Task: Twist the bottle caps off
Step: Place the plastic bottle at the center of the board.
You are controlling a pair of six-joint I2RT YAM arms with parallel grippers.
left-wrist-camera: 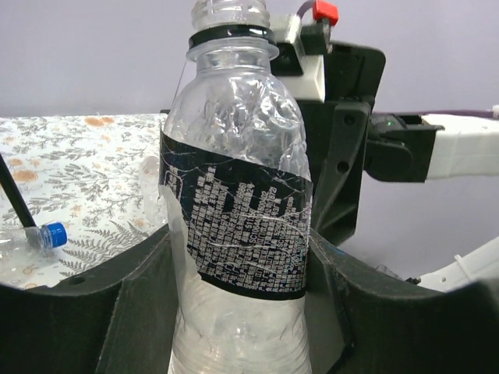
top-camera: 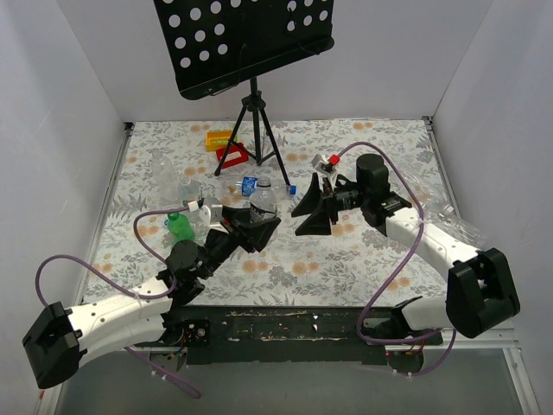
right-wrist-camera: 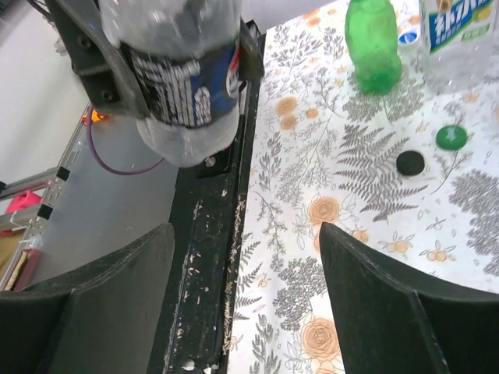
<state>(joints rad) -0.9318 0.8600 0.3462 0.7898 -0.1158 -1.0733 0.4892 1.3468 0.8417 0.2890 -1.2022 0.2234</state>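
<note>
1. Evidently the dark-labelled bottle (left-wrist-camera: 234,202) is already open. Its threaded neck stands bare, and the left end effector (left-wrist-camera: 240,312) pinches it upright by the waist, over the middle of the table (top-camera: 346,259).
2. At that bottle's 3 o'clock, the right end effector (right-wrist-camera: 245,234) has its fingers spread, with nothing between them.
3. A green cap (right-wrist-camera: 451,137) and a black cap (right-wrist-camera: 410,162) lie loose on the table, just beside each other and near the green bottle (right-wrist-camera: 373,43). From that I'd judge two bottles are done.
4. Left to do: a lying bottle (left-wrist-camera: 15,241) at the held one's 12 o'clock wears its blue cap (left-wrist-camera: 53,234). The clear bottles (top-camera: 164,177) toward 10 o'clock are too small to judge.
</note>
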